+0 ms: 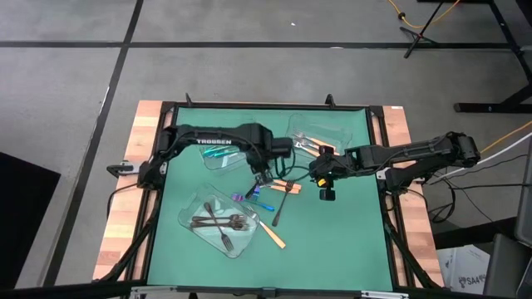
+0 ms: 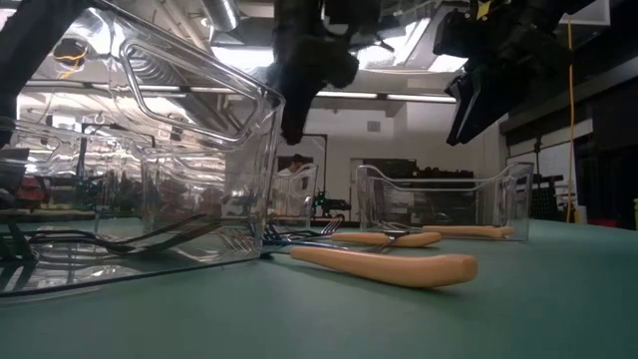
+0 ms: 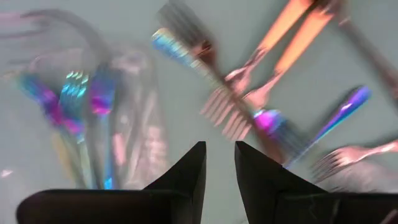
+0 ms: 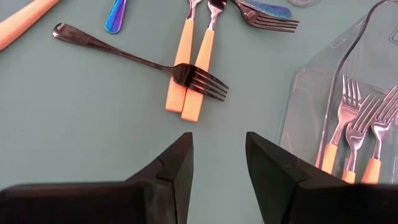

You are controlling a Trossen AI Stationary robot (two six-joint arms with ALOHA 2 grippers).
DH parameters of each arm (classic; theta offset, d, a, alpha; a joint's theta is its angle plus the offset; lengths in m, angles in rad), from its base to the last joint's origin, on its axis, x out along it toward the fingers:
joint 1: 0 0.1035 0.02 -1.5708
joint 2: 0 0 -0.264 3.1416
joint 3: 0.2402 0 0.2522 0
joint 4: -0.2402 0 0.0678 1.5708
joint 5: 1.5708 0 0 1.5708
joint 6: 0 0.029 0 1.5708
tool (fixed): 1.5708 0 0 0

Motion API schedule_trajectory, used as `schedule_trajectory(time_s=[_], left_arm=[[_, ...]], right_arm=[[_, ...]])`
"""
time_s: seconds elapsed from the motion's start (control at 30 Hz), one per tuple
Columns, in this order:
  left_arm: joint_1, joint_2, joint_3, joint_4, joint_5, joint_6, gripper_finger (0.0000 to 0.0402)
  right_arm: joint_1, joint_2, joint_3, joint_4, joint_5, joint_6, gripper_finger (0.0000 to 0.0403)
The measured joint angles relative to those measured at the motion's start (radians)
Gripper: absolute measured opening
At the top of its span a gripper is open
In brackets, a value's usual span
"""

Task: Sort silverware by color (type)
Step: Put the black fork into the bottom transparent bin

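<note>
Three clear trays hold sorted silverware: iridescent pieces [image 3: 74, 99] in the far-left tray [image 1: 223, 155], orange-handled forks [image 4: 348, 137] in the far-right tray [image 1: 320, 137], dark forks [image 1: 220, 221] in the near tray [image 2: 150, 199]. Loose in the middle lie two orange-handled forks [image 4: 193, 68] with a dark fork [image 4: 137, 59] resting across their handles, iridescent pieces [image 1: 253, 196] and another orange-handled piece [image 2: 384, 264]. My left gripper [image 3: 219, 152] hangs open and empty above the loose pile's left end, pointing down [image 1: 262, 173]. My right gripper [image 4: 219, 146] hovers open and empty at the pile's right [image 1: 322, 178].
The green mat [image 1: 332, 241] lies bare toward the near right. The table's wooden border [image 1: 125, 208] and black frame ring the mat. Both arms reach in over the far half, close to each other above the pile.
</note>
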State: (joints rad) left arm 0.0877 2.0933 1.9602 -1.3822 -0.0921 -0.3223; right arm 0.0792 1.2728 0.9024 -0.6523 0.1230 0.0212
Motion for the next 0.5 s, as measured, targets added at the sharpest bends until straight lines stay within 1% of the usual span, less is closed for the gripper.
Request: schedule_trajectory(time_s=[0.1, 0.27, 0.4, 0.5], left_arm=[[-0.046, 0.0, 0.0, 0.081, 0.0, -0.053, 0.0078], [-0.117, 0.0, 0.0, 0.266, -0.008, -0.128, 0.0078], [-0.169, 0.0, 0.0, 0.385, -0.068, -0.189, 0.0078], [-0.202, 0.0, 0.0, 0.426, -0.123, -0.227, 0.0078]], right_arm=[[0.0, 0.0, 0.0, 0.0, 0.0, 0.0, 0.0136], [0.0, 0.0, 0.0, 0.001, 0.0, 0.0, 0.0136], [0.0, 0.0, 0.0, 0.001, 0.0, 0.0, 0.0136], [0.0, 0.0, 0.0, -0.001, 0.0, 0.0, 0.0136]])
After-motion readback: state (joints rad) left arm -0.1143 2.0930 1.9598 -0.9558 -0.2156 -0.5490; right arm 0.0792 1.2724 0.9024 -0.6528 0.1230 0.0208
